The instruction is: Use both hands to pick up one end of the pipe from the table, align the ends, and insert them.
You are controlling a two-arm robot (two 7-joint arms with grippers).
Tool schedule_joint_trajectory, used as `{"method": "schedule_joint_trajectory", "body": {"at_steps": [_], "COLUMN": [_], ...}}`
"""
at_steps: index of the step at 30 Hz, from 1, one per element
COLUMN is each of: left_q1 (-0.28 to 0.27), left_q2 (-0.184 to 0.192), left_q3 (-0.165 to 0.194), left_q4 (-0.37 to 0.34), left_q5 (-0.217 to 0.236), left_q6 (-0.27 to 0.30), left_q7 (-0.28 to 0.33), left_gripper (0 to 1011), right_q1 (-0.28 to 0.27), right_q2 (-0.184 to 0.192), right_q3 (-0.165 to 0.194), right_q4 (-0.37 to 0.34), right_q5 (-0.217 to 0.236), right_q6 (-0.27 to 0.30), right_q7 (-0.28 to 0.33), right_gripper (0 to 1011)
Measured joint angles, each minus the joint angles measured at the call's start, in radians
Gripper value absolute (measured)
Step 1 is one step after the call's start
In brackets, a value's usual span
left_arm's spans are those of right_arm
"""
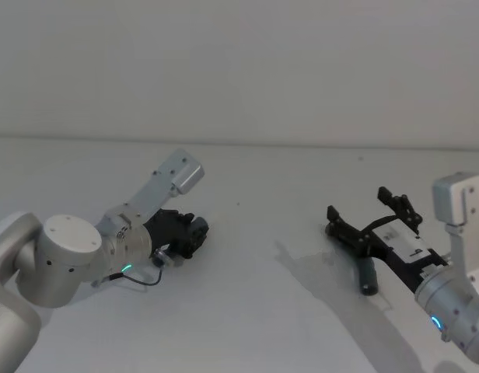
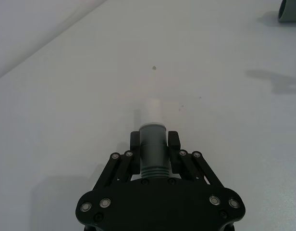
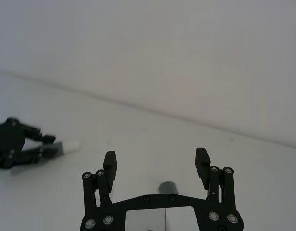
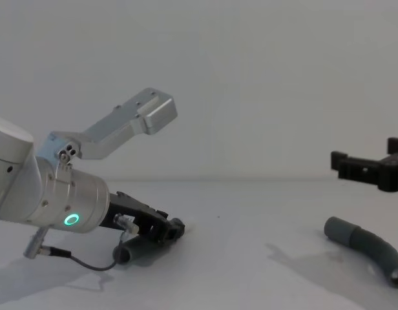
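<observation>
White table (image 1: 247, 311) under shorter hose piece (image 4: 138, 250) and longer hose piece (image 4: 368, 244)

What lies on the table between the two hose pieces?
Nothing: in the head view, bare table separates the shorter hose piece from the longer hose piece.

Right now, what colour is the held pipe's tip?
White tip; clearest in the left wrist view.

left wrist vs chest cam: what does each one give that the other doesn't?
Left wrist: the white tip poking out past the left gripper, which is shut on the cuff of the shorter hose. Chest: the open right gripper above the longer hose, whose full curve shows, plus the green ring light. Both: the shorter hose held low at the white table.
</observation>
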Motion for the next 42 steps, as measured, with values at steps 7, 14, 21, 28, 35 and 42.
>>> {"method": "schedule_joint_trajectory", "body": {"at_steps": [7, 14, 21, 28, 35, 42], "left_q1": [0.0, 0.0, 0.0, 0.0, 0.0, 0.0], "left_q2": [0.0, 0.0, 0.0, 0.0, 0.0, 0.0], "left_q3": [0.0, 0.0, 0.0, 0.0, 0.0, 0.0], "left_q4": [0.0, 0.0, 0.0, 0.0, 0.0, 0.0], "left_q5": [0.0, 0.0, 0.0, 0.0, 0.0, 0.0], "left_q6": [0.0, 0.0, 0.0, 0.0, 0.0, 0.0], "left_q7": [0.0, 0.0, 0.0, 0.0, 0.0, 0.0], "left_gripper": [330, 330, 330, 330, 330, 330], "right_q1": [0.066, 0.147, 0.193, 0.209, 0.207, 0.203], "right_q2": [0.03, 0.046, 0.053, 0.066, 0.083, 0.1], "right_q3": [-0.035, -0.064, -0.067, -0.049, -0.031, -0.027], "right_q4": [0.03, 0.084, 0.122, 0.132, 0.13, 0.128], "right_q5": [-0.016, -0.031, -0.036, -0.033, -0.028, -0.023], "right_q6": [0.104, 0.218, 0.293, 0.34, 0.368, 0.383], "right_q7": [0.061, 0.107, 0.128, 0.143, 0.16, 0.189], "right_gripper": [1001, 1001, 1001, 1001, 1001, 1001]}}
